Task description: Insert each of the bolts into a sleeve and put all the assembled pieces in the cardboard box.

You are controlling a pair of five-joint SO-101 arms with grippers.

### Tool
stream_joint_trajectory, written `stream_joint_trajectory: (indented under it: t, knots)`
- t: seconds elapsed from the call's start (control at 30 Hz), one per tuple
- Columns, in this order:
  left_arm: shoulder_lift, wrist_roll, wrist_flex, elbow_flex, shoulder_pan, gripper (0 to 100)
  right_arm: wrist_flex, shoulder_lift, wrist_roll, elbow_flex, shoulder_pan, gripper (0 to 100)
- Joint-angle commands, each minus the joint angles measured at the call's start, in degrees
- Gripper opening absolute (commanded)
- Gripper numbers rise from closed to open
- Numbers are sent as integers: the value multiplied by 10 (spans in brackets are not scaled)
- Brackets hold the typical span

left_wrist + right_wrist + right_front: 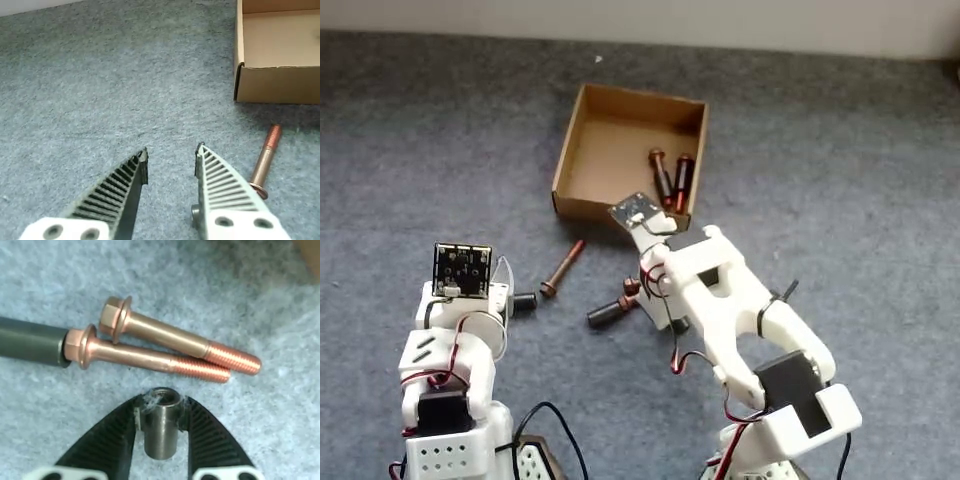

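L pincer (171, 160): yours is released, nothing between the jaws, low over the grey counter (100, 75).
R pincer (161, 404): clenched on a short sleeve (160, 427); you see its open bore.
Near R pincer: a bolt (170, 338) and a 2nd bolt (140, 356) lie side by side just beyond it; the 2nd one's head is against a dark sleeve (30, 342).
Lone bolt (264, 160): on the counter, just beside L pincer, btw it and the box.
Cardboard box (615, 150): holds an assembled piece (661, 176) and a 2nd assembled piece (682, 182), close together.
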State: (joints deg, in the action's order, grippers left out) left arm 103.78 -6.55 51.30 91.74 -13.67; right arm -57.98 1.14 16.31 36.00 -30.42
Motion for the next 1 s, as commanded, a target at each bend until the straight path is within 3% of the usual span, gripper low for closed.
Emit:
stream_joint_trajectory:
  t: [0.0, 0.07, 0.43, 0.63, 0.97]
  knots:
    - [7, 5, 2, -4, -7, 178, -7, -4, 3, 23, 10, 67]
    - [7, 5, 2, -4, -5, 178, -7, -15, 3, 22, 10, 6]
    - [7, 5, 2, -2, -5, 178, -22, -368, 1, 116, 8, 4]
    - [7, 5, 2, 0, -5, 178, -22, -501, -105, 157, 11, 4]
    - [6, 5, 4, -2, -4, 178, -18, -650, -179, 262, 11, 4]
